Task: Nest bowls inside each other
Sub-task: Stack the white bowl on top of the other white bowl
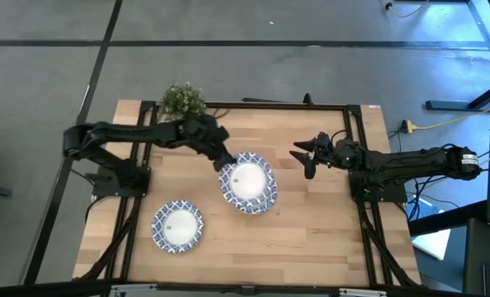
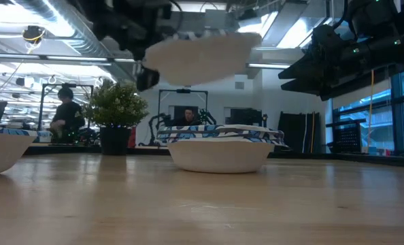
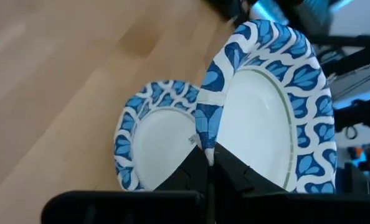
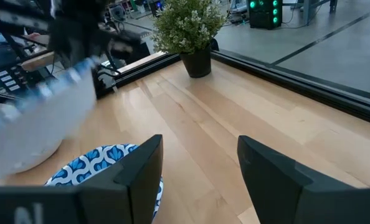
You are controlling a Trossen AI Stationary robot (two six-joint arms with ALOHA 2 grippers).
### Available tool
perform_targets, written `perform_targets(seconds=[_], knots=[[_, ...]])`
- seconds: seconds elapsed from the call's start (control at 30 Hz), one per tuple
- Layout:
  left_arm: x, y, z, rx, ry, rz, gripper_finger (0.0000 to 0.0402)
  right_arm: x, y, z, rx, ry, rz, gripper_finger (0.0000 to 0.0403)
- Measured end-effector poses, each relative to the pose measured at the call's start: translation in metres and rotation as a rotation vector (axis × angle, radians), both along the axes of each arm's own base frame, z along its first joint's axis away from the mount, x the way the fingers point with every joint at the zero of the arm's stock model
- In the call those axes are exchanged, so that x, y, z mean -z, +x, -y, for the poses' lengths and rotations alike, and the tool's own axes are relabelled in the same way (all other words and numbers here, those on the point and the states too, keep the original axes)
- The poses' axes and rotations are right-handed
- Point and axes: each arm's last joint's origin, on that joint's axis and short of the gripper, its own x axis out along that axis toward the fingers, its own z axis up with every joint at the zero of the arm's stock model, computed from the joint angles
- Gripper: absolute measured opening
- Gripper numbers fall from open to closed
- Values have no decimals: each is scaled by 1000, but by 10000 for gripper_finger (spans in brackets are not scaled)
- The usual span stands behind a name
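My left gripper (image 1: 223, 162) is shut on the rim of a blue-and-white patterned bowl (image 2: 202, 58) and holds it in the air over the middle of the table. Directly below it a nested stack of like bowls (image 2: 219, 146) rests on its base on the wood. The left wrist view shows the held bowl (image 3: 266, 106) in front of the stack (image 3: 154, 143). A single bowl (image 1: 177, 225) sits near the left front of the table. My right gripper (image 1: 307, 157) hovers open to the right of the stack, touching nothing. My left gripper pinches the held bowl's patterned rim (image 3: 205, 127) between its two fingers, one finger (image 3: 188, 171) outside the wall and the other (image 3: 238, 171) inside. It comes from the table's left side. The bowl is lifted clear of the stack, roughly level.
A small green potted plant (image 1: 182, 101) stands at the far edge, behind the left arm. A black frame (image 1: 352, 148) runs around the table. Bare wood lies between the stack and the right near corner (image 1: 327, 239). People show in the room beyond (image 2: 66, 112).
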Motion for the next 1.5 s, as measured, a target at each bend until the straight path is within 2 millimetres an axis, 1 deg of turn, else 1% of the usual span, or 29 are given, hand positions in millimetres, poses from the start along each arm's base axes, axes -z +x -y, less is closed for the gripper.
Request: perform_targets(seconds=[0.17,0.3,0.37,0.47,0.63,0.97,1.3,1.5], knots=[[23,24,-2,44,-33,-127,0,0,0,0,0,0,0,209],[37,38,-3,61,-41,-171,0,0,0,0,-1,0,-2,209],[41,44,-4,71,-35,-182,0,1,0,0,-1,0,-8,209],[43,48,-5,77,-30,-181,6,1,0,0,-1,0,-13,209],[43,48,-7,64,-3,-181,26,5,-1,0,-2,6,-51,209],[43,48,-8,69,49,-178,58,5,-1,0,-2,3,-54,209],[42,48,-7,50,-9,-183,116,5,-1,0,-2,2,-55,209],[43,48,-7,44,-4,-185,123,5,-1,0,-2,2,-55,209]])
